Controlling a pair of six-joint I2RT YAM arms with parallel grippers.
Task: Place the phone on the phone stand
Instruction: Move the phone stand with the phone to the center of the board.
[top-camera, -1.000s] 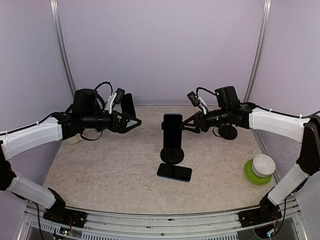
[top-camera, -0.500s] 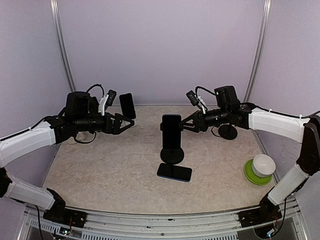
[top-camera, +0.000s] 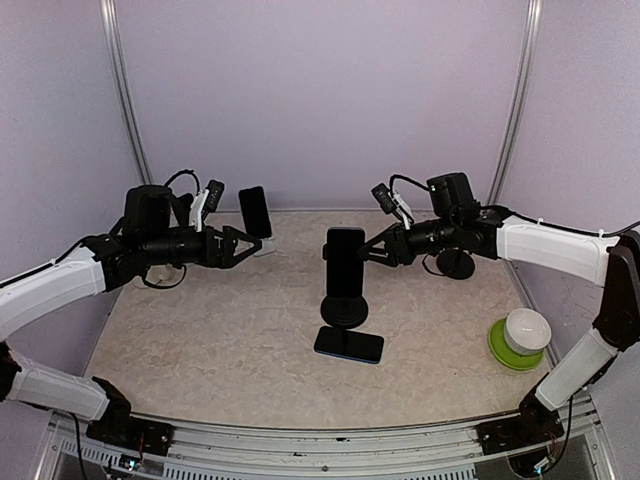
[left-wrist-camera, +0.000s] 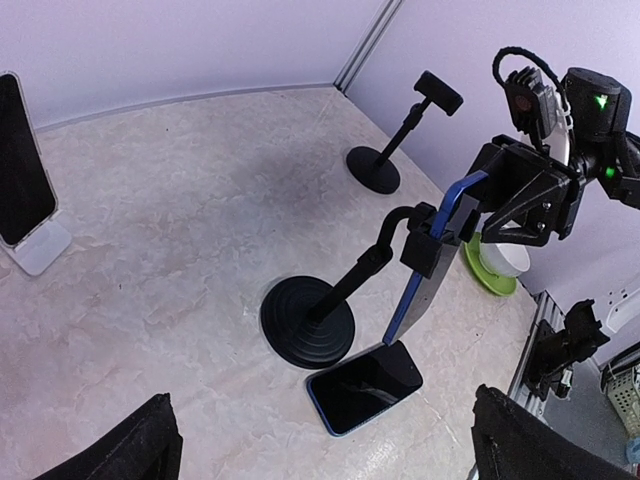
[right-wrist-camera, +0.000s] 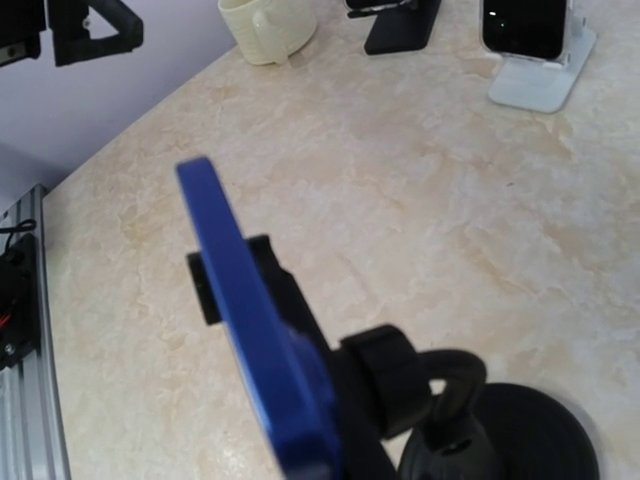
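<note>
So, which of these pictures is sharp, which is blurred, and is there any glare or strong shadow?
Right wrist view: the blue phone on the stand sits close to the lens and is blurred; the table behind is sharper. Left wrist view: sharp, with a pale reflection on the screen of the flat phone. Top external view: even light, only soft shadows.
</note>
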